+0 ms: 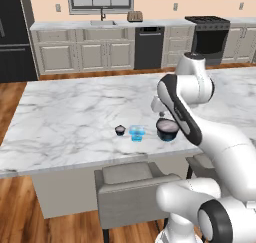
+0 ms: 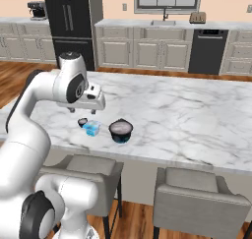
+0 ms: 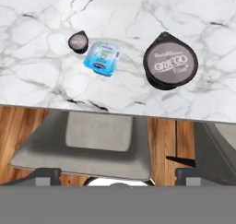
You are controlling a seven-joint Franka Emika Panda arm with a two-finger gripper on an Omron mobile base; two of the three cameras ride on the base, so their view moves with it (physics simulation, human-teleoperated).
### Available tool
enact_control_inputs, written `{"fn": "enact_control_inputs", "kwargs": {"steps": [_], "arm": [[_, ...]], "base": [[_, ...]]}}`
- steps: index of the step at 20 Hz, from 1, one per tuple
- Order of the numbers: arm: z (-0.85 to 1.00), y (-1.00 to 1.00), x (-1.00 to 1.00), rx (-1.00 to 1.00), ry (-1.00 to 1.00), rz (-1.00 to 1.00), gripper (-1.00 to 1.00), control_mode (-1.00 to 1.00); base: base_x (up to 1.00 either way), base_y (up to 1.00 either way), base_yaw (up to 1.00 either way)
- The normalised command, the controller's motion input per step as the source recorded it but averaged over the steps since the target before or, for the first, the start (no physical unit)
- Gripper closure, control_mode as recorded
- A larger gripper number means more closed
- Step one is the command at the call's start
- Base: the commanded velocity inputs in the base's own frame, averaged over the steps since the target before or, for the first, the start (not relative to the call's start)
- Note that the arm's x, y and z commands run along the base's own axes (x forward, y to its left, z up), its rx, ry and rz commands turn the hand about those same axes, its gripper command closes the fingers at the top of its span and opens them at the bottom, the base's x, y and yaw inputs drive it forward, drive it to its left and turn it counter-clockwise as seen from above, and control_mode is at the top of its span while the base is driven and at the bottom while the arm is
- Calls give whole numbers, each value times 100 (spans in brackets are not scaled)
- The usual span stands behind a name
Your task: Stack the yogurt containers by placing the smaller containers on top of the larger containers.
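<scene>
The three yogurt containers stood in a row on the marble worktop [image 1: 65, 117], close to its front edge, none yet stacked on another. Furthest left in the hand view was the tiny dark cup [image 3: 78, 41], just beside the translucent blue cup [image 3: 102, 57]; whether the two touched could not be told. To the right, across a strip of bare marble, sat the wide dark tub [image 3: 170, 61], its pale grey lid facing up (the lid looked flat, a fair landing place).

The pincer [image 2: 82, 110] hung above the worktop over the two small cups, carrying nothing. Its fingertips were too small and too shadowed in the base views to say whether they stood apart or together.

Judging from this layout, the risks ran the same way, left to right. The tiny cup offered little to grip and sat right next to the blue one, so a finger coming down on that side could well nudge the neighbour or tip the tiny cup over. The blue cup looked thin-walled and light; a hard squeeze might buckle it, and an off-centre grip could let it twist free. At the tub, a cup set down off the middle of the lid, or let go from too high, would likely slide off or topple. The whole row being near the edge, anything knocked forward could fall onto the grey chair [image 3: 101, 144] or the wooden floor below
</scene>
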Motion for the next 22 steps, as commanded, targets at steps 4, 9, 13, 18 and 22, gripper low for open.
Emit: {"fn": "enact_control_inputs", "kwargs": {"steps": [4,9,13,18,22], "arm": [[-1,15,-6,0,-11,2,-100,-100],[-6,31,-1,-6,-2,6,-100,-100],[-6,33,0,-14,0,7,-100,-100],[-11,29,0,-16,0,7,-100,-100],[-7,8,0,-13,-3,5,-100,-100]], "base": [[0,0,0],[0,0,0],[0,0,0],[0,0,0],[0,0,0]]}}
